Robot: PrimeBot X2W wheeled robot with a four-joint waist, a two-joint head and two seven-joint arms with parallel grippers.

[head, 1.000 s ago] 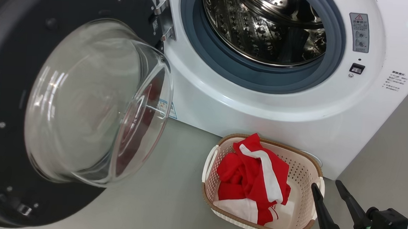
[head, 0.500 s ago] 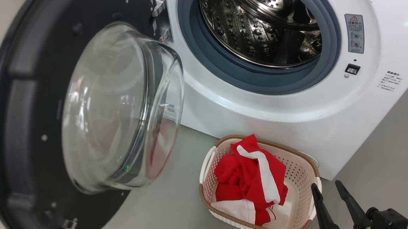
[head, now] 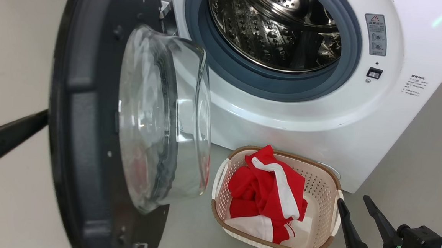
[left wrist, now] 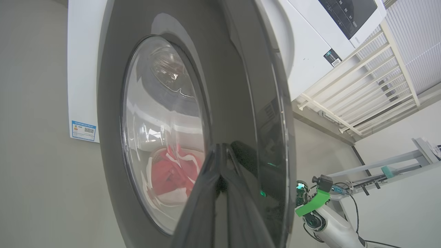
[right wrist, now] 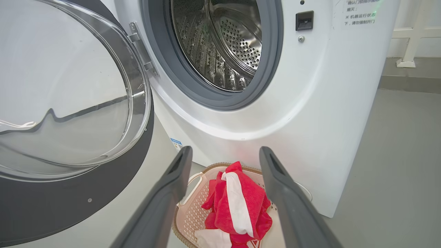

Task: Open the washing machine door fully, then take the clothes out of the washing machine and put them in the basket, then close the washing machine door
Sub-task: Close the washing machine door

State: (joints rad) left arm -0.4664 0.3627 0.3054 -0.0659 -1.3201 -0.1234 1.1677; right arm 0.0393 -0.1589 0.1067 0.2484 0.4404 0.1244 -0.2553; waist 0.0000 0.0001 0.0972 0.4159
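Note:
The washing machine door (head: 86, 131) stands half swung, nearly edge-on in the head view, its glass bowl (head: 160, 116) facing the washing machine (head: 283, 116). The steel drum (head: 273, 27) looks bare. My left gripper (left wrist: 220, 146) is shut, its tips pressed against the door's glossy outer face (left wrist: 234, 86); its dark fingers (head: 13, 134) reach in behind the door rim. The red and white clothes (head: 266, 192) lie in the basket (head: 332, 180) on the floor before the machine. To the basket's right my right gripper (head: 352, 203) stands open with nothing between its fingers, above the clothes (right wrist: 237, 206) in the right wrist view.
Grey floor (head: 414, 162) runs round the machine. A white railing (left wrist: 361, 79) stands behind the machine's side. The basket sits near the door's swing path, just right of the glass bowl.
The door has swung from wide open toward the machine opening. My left gripper's fingers have come into sight behind its rim. The right gripper, basket and clothes have stayed put.

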